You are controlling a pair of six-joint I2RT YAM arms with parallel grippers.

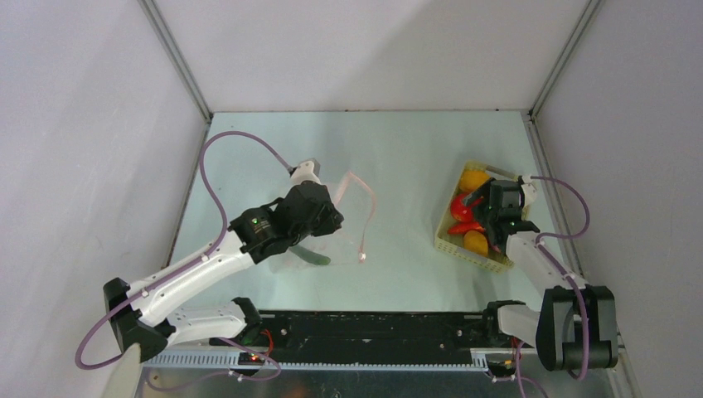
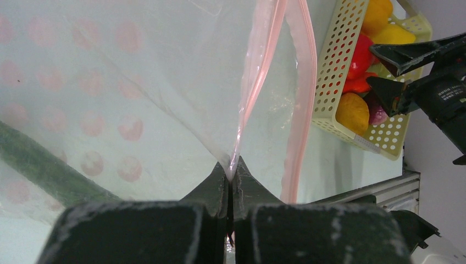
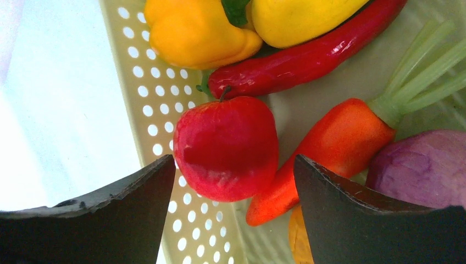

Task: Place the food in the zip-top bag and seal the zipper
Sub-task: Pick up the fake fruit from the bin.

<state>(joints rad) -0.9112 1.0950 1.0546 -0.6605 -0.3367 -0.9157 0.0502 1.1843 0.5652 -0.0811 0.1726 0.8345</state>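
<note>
The clear zip-top bag (image 2: 137, 82), printed with pink dots, hangs from my left gripper (image 2: 231, 168), which is shut on one side of the pink zipper (image 2: 258, 71). The zipper's other strip (image 2: 302, 99) hangs apart, so the mouth gapes. A long green vegetable (image 2: 38, 170) lies inside the bag. From above, the left gripper (image 1: 334, 217) holds the bag (image 1: 352, 211) left of centre. My right gripper (image 3: 235, 159) is open over the basket (image 3: 143, 93), its jaws standing wide either side of a round red fruit (image 3: 225, 143). An orange carrot (image 3: 335, 140), red chili (image 3: 308, 55), yellow pepper (image 3: 192, 30) and purple onion (image 3: 423, 165) lie around it.
The pale-yellow perforated basket (image 1: 454, 245) sits at the right of the table, near the right wall, with my right gripper (image 1: 482, 222) over it. White walls enclose the table on three sides. A black rail (image 1: 373, 327) runs along the near edge.
</note>
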